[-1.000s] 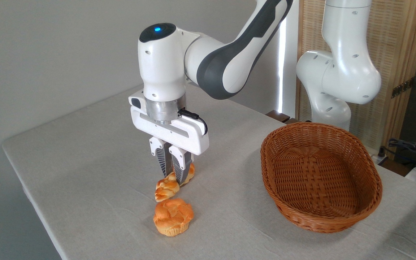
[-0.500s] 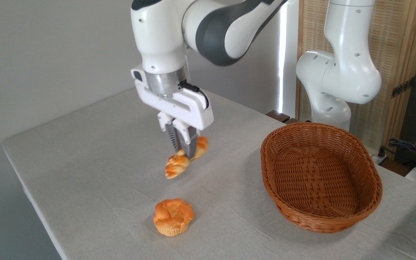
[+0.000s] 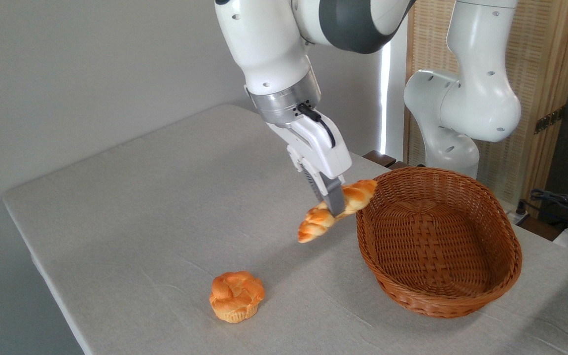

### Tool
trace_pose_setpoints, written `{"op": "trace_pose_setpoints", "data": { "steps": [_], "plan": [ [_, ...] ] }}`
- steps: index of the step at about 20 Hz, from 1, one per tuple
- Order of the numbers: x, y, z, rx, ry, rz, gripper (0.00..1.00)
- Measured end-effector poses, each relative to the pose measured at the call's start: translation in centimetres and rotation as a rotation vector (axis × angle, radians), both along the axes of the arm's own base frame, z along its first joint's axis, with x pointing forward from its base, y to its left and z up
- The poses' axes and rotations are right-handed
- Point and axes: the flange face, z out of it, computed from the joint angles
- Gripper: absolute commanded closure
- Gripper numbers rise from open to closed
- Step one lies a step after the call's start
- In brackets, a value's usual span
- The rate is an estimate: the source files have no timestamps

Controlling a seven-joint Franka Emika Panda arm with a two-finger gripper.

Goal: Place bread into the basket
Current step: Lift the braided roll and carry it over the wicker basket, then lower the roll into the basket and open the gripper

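The bread [image 3: 336,210], a long braided loaf with a glazed golden-orange top, hung in the air above the table, tilted with its left end lower and its right end at the basket's left rim. The basket [image 3: 503,246], a large oval of reddish-brown wicker with low flared sides, sat empty on the table.

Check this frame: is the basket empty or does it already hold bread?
Empty. The basket shows only bare weave inside; the bread hangs in the gripper by its left rim.

Soft, even daylight; sharp focus
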Motion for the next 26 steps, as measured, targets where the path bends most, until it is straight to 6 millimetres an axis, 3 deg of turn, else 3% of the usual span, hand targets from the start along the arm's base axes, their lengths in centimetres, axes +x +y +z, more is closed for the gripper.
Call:
{"op": "trace_pose_setpoints", "data": {
  "steps": [4,8,9,10,11,12,14,18,20,26],
  "plan": [
    [-0.9,2.6,0.2,0.016,0.056,-0.072,0.86],
    [-2.9,8.5,1.5,-0.027,0.057,-0.149,0.78],
    [-3.6,10.4,1.8,-0.054,0.049,-0.164,0.7],
    [-4.3,12.0,1.9,-0.08,0.041,-0.179,0.49],
    [-5.0,13.3,1.9,-0.103,0.037,-0.193,0.36],
    [-5.5,13.9,1.6,-0.118,0.039,-0.202,0.28],
    [-6.0,14.1,0.5,-0.115,0.067,-0.216,0.18],
    [-7.1,15.8,-2.2,-0.113,0.113,-0.192,0.09],
    [-7.4,16.2,-3.2,-0.122,0.113,-0.185,0.01],
    [-7.1,15.6,-3.5,-0.119,0.107,-0.204,0.0]
  ]
}}
